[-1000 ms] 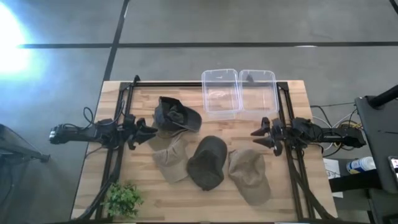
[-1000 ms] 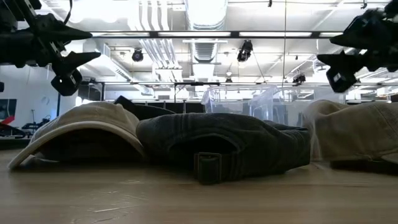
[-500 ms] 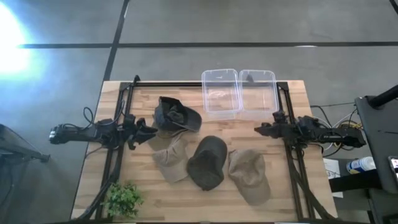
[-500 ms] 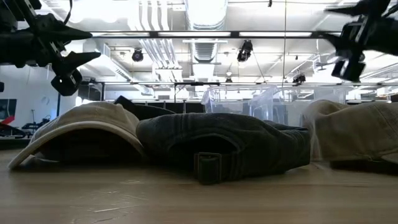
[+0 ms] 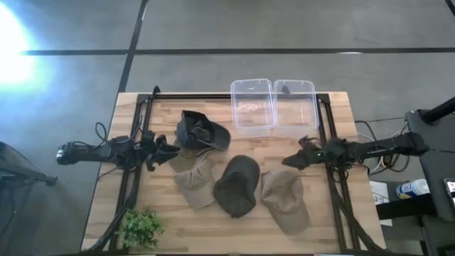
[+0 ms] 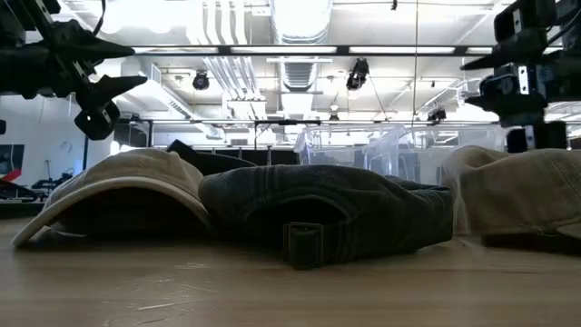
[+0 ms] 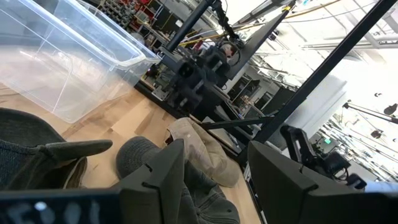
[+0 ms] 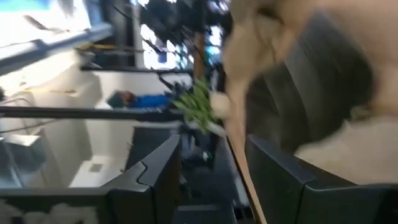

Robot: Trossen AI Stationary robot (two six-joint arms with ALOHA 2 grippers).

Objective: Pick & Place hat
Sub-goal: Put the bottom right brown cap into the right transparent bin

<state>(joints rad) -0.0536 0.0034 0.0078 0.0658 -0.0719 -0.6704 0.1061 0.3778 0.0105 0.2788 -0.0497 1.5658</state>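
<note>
Wooden table [image 5: 99, 206] carries four caps; right gripper [image 5: 293, 159], fingers parted and empty, hovers just beside the tan cap [image 5: 286, 201].

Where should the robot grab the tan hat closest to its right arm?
Probably by the domed crown of the tan hat, coming down from above. It lies flat on the table with nothing on top of it, and the right tool already hangs open just beyond its far edge. The dark green hat touches one side, so a sideways approach looks crowded.

Tan caps [image 5: 284, 200], olive-green cap [image 5: 237, 186]
</note>
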